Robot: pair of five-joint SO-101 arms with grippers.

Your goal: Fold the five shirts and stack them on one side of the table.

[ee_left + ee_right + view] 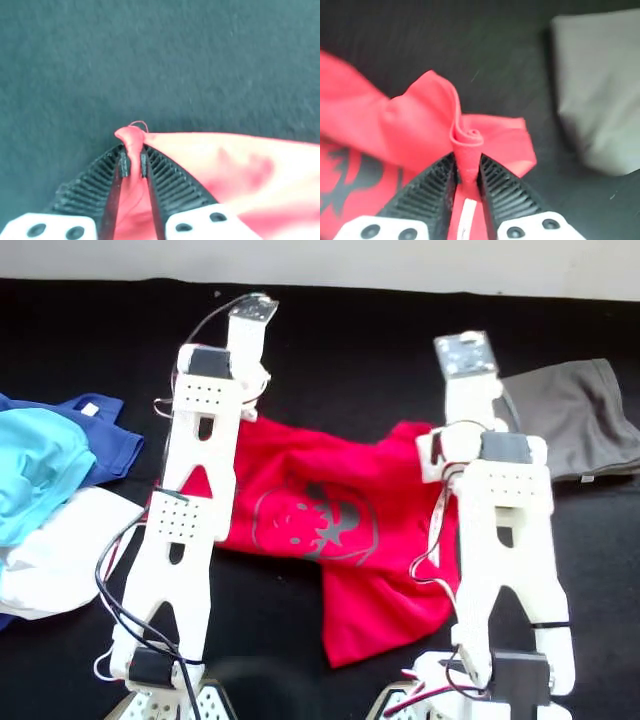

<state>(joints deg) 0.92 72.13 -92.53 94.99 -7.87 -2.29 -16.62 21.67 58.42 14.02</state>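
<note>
A red shirt [320,530] with a dark print lies spread across the middle of the black table, its lower part hanging toward the near edge. My left gripper [132,162] is shut on a pinched corner of the red shirt [225,160] at its far left. My right gripper [467,172] is shut on a rolled fold of the red shirt [425,120] at its far right. A folded grey shirt [570,420] lies at the far right, also seen as the grey shirt [595,85] past the right gripper.
At the left edge lies a pile of a light blue shirt [35,475], a dark blue shirt [100,435] and a white shirt [55,555]. Black table [350,350] stretches bare behind the arms.
</note>
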